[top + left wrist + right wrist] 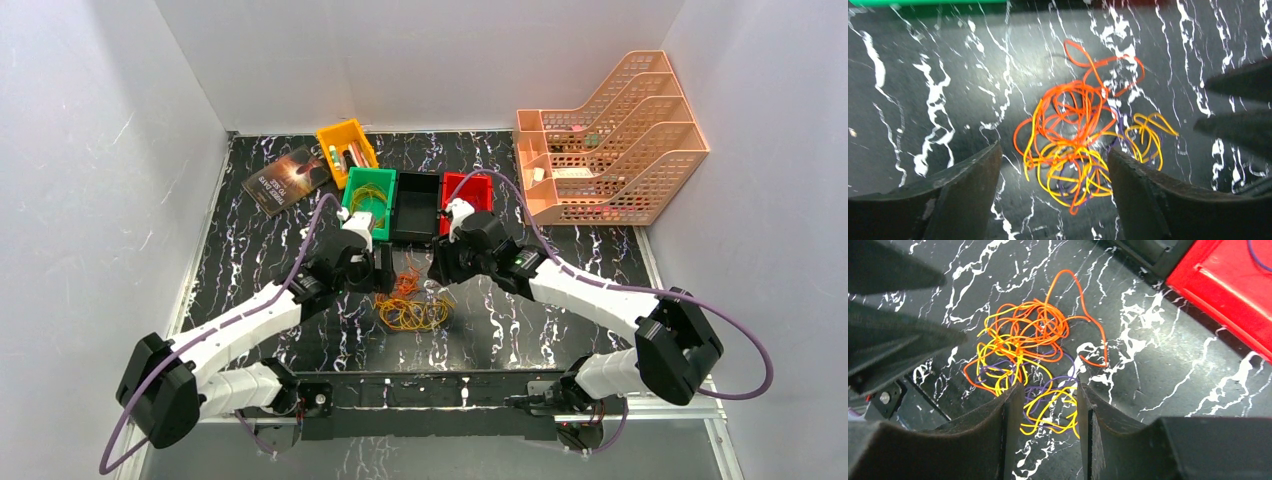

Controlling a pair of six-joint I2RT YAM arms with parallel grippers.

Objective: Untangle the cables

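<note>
**Both grippers over the knot, nothing grabbed yet**

The cables (1078, 145) sit in one loose tangle on the black marbled table (560, 330), just in front of the row made by the green bin (352, 190), black bin (415, 205) and red bin (478, 190). Orange loops are on the bin side, yellow ones nearer the arm bases, with a few purple strands threaded through.

The left gripper (1054, 155) hovers over the bundle with its fingers spread wide, straddling the yellow end, so it looks set up to take a fat chunk. The right gripper (1049, 389) comes in from the other side with its fingers apart but a narrower gap, and some yellow and purple strands lie between them. My guess is it's lining up to pinch just a couple of loops so the two can pull opposite ways.

Neither is clamped on anything as far as I can tell. The green bin has yellow loops in it, so sorting by colour seems to be the idea.
</note>
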